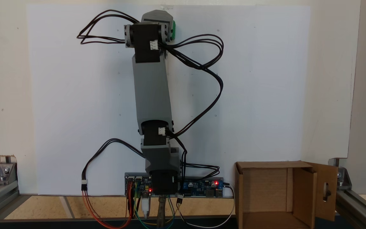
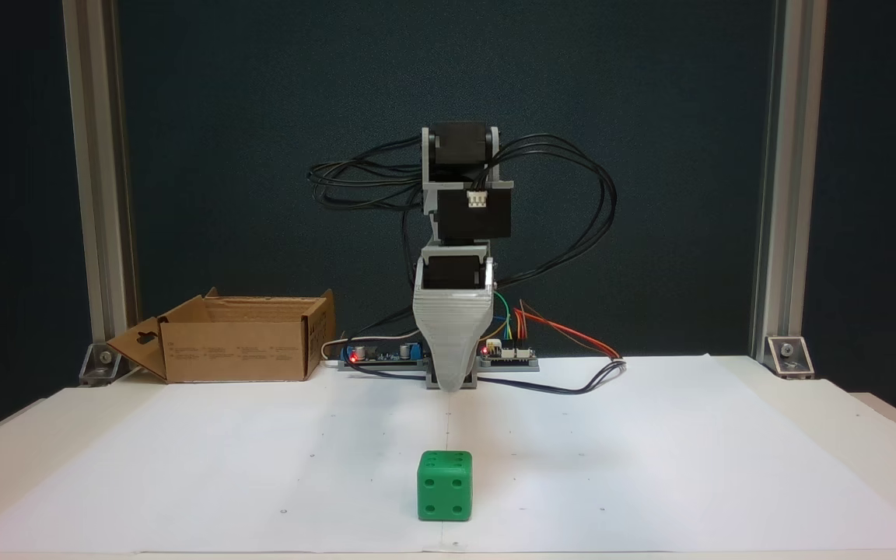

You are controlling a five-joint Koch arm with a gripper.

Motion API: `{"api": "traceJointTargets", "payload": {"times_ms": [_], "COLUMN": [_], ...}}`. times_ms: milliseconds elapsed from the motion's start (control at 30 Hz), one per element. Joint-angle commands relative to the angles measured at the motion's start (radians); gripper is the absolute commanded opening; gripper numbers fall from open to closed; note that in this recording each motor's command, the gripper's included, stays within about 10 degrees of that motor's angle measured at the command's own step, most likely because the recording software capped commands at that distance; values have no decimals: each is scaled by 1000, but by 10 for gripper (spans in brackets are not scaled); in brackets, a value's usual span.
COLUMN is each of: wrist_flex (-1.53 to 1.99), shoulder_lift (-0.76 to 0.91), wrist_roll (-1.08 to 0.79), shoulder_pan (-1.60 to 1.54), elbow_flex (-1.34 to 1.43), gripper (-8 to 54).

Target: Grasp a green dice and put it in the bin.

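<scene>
In a fixed view from above, the end effector covers nearly all of the green dice; just a green sliver peeks out at its right side. The bin, far toward the arm's base from the end effector, is cut off by the bottom edge of that picture. In the front-facing fixed view the end effector shows one broad grey face, its jaws one behind the other, so their spread cannot be told. Print on the bin is too small to read.
</scene>
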Motion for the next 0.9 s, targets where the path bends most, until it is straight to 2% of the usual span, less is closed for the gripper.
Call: {"api": "traceJointTargets", "payload": {"times_ms": [0, 867], "wrist_flex": [32, -138], "shoulder_lift": [-3, -135], "wrist_roll": [35, 34], "shoulder_pan": [11, 11], "elbow_flex": [-54, -52], "gripper": [439, 439]}}
